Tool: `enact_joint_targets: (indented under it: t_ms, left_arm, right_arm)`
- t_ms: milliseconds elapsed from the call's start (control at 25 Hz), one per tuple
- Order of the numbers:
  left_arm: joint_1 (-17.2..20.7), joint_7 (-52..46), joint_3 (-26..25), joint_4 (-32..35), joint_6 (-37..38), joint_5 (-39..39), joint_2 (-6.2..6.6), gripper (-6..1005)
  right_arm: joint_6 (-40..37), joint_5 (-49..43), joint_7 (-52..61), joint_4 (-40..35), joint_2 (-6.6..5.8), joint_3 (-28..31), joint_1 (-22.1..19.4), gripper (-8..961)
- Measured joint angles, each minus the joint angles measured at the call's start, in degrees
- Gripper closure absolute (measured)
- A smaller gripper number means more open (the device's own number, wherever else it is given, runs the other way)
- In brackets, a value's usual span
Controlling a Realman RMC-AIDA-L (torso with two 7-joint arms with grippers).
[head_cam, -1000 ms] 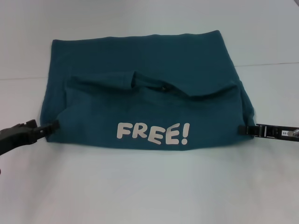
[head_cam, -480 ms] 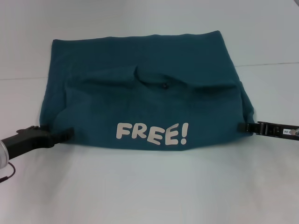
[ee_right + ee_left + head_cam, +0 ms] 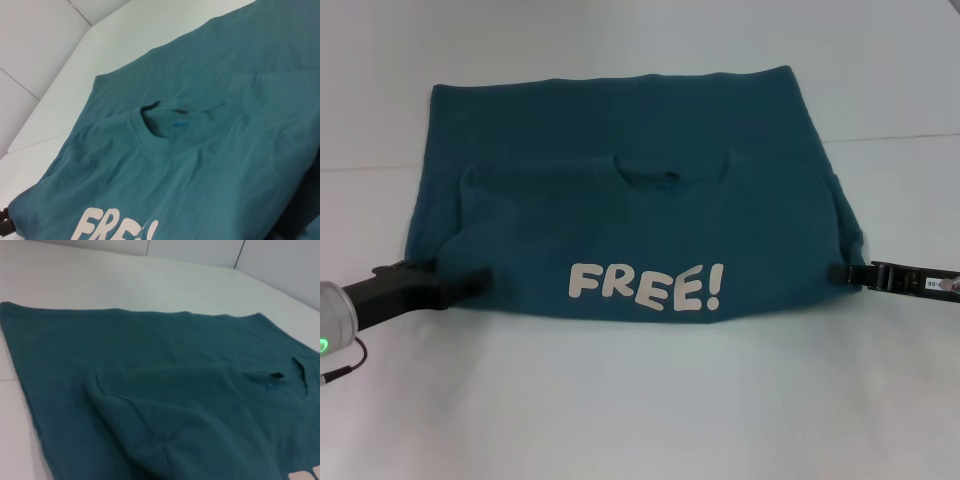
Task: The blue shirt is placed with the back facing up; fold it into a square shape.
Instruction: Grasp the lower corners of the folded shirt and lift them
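I see one folded dark teal-blue cotton T-shirt (image 3: 630, 230); two grippers, left gripper (image 3: 470, 281) at eight o'clock, right gripper (image 3: 840, 272) at four, finger states I cannot tell.

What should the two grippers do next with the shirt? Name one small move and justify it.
Probably close the left gripper on the near left corner and keep the right one still. The shirt lies folded flat with its lettered half on top, while the left gripper and right gripper sit at its near corners.

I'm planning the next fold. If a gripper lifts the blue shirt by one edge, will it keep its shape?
Probably not. The blue shirt is soft cloth, already folded over and wrinkled, so it would likely droop. It looks light, and the folded layers may slide apart.
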Motion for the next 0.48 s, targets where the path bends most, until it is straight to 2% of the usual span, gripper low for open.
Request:
enact_joint_targets:
  t_ms: [480]
  left_arm:
    - [0.31, -0.21, 2.86, 0.35, -1.55, 1.08, -0.36, 152]
  right_arm:
    - [-0.21, 0.00, 0.00, -0.01, 0.06, 0.03, -0.14, 896]
